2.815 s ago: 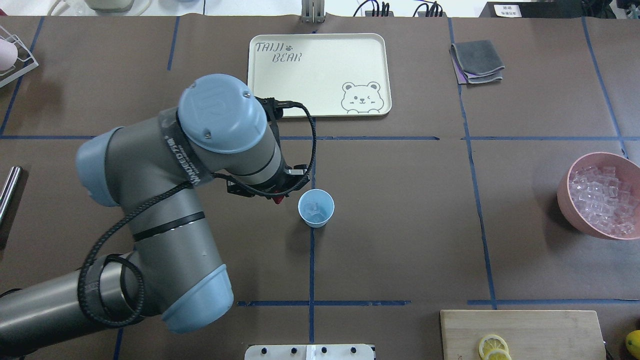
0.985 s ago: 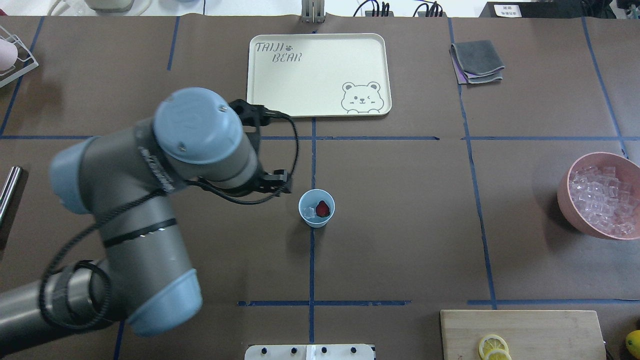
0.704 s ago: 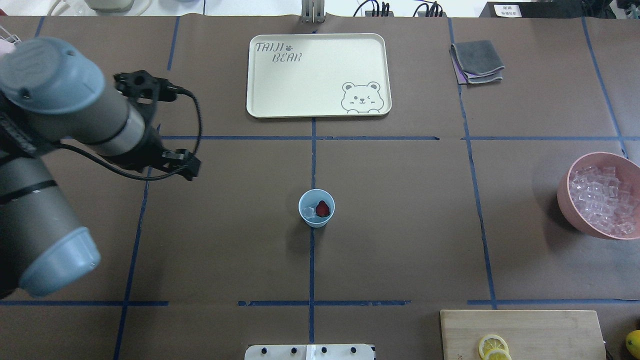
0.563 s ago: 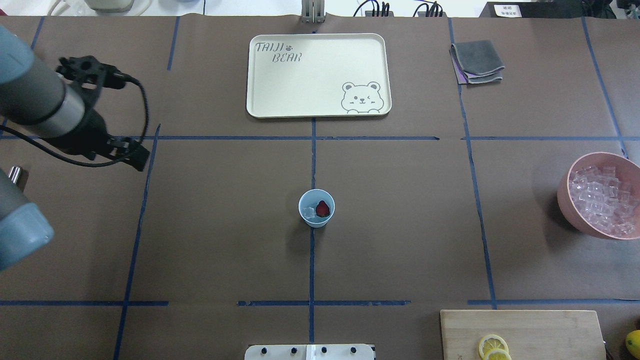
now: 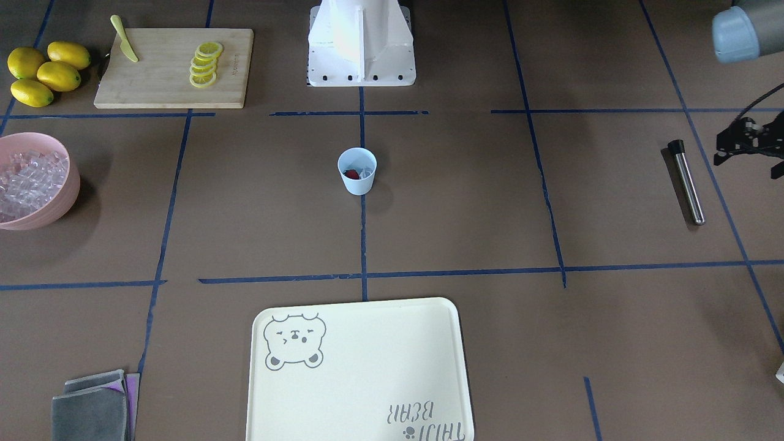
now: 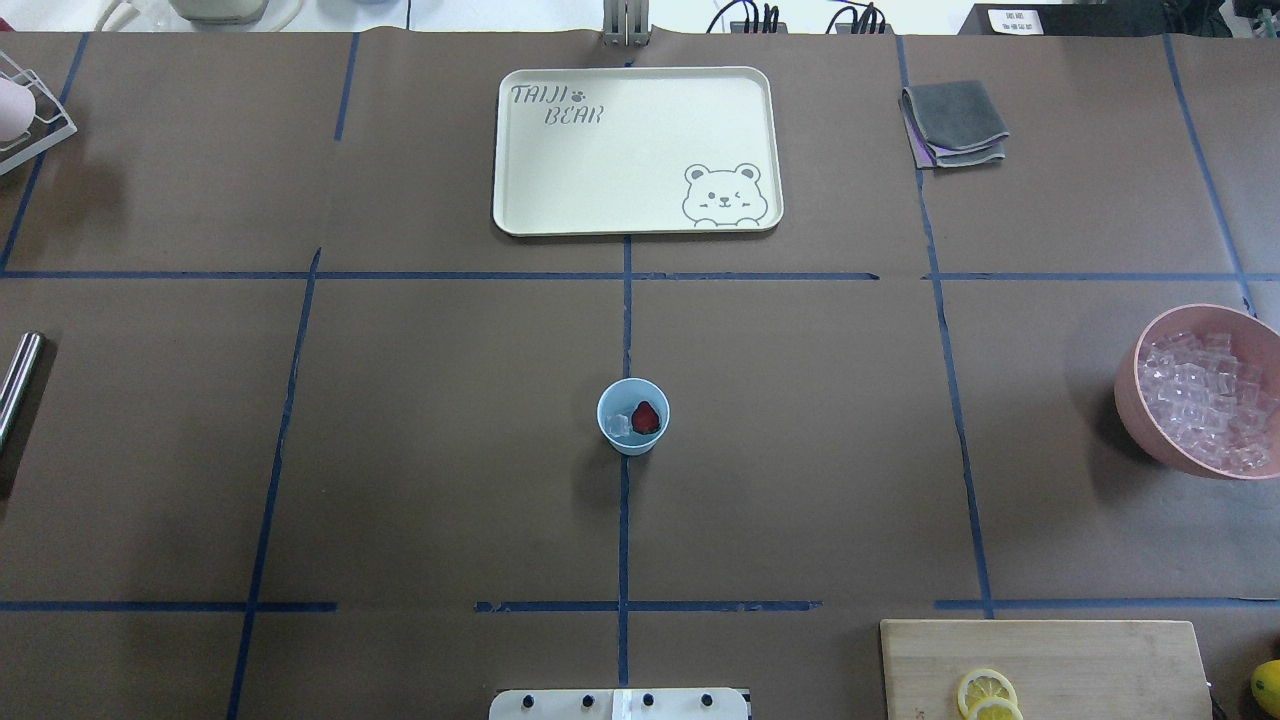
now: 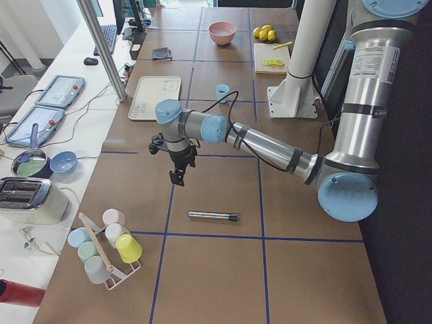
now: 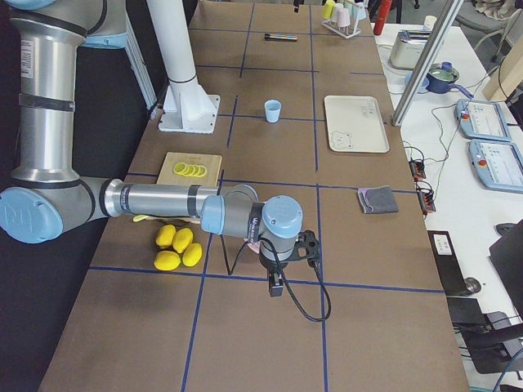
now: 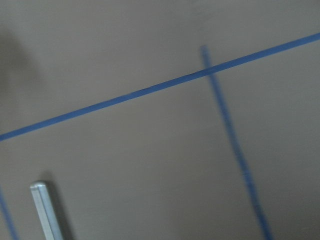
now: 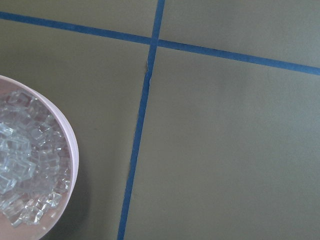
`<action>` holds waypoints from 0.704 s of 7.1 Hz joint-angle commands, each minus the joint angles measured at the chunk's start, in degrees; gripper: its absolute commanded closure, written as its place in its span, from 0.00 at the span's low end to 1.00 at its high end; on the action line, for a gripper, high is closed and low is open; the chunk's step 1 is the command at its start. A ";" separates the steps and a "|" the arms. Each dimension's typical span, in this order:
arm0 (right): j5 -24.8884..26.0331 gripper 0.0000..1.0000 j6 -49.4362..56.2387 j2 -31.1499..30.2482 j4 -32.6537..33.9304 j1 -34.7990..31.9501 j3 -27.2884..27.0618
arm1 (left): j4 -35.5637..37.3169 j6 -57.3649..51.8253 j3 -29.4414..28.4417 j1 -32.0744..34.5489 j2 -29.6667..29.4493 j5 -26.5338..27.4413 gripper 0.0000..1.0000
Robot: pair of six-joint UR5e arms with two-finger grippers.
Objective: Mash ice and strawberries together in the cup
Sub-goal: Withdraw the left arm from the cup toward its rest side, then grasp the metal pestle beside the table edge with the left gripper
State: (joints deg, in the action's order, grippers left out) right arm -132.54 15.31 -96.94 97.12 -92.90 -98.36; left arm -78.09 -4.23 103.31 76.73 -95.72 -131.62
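Nearest me, low in the left-side view, the steel rod point(image 7: 212, 216) lay flat on the brown mat. The left gripper point(image 7: 177, 177) hung above and to the left of it, clear of it, carrying nothing I could see; its jaws were wide open. Further up the frame, the cup point(image 6: 633, 417) stood upright on the centre tape line with nothing bracing it, the strawberry point(image 6: 646, 417) inside against the ice point(image 6: 618, 427). At the far end, top of frame, sat the pink bowl point(image 7: 222, 32), the right gripper point(image 8: 276, 287) parked beside it, its grip unreadable. My worry: that rod looked round and slick, so an off-centre pinch could roll it away, and a light, unheld cup might tip or skate under a push, cubes jumping out.
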 commanded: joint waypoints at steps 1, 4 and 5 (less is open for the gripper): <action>0.00 0.00 -0.02 0.00 0.00 0.00 -0.17 | -11.91 9.43 -2.14 1.32 5.86 -1.18 0.00; 0.00 0.00 -0.02 0.00 0.00 -0.09 -0.26 | -41.54 29.14 -14.07 -3.39 9.23 -0.66 0.00; 0.00 0.00 -0.02 0.00 0.00 -0.18 -0.26 | -46.84 32.50 -16.89 -6.30 9.23 -0.48 0.00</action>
State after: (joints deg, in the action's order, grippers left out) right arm -132.55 15.29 -96.94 97.12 -92.99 -98.61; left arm -116.78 22.93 90.30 73.94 -86.76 -132.38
